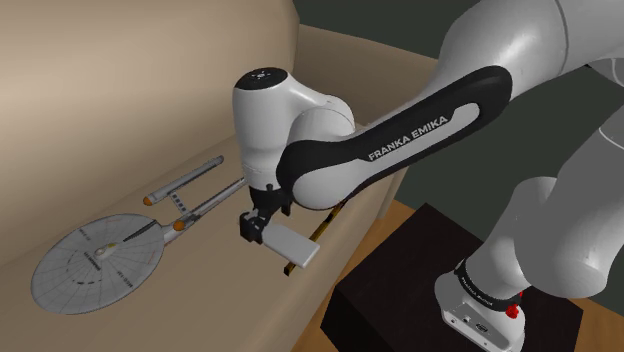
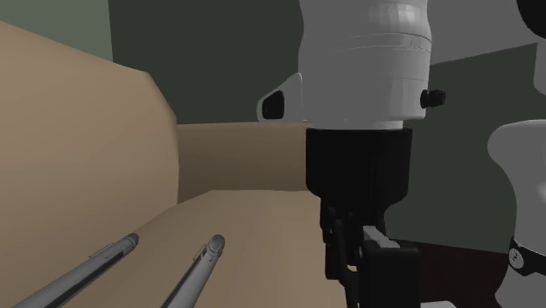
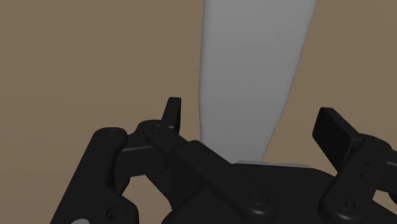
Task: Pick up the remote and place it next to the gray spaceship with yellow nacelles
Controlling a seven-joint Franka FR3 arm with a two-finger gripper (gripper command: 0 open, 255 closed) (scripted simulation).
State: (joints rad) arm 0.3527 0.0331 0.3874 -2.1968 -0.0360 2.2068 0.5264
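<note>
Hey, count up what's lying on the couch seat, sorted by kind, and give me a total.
Grey spaceship model: 1
Pale grey remote: 1
Thin dark rod: 1
Total: 3

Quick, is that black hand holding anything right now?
Hand: open, straddling the pale grey remote without touching it; holding nothing.
</note>
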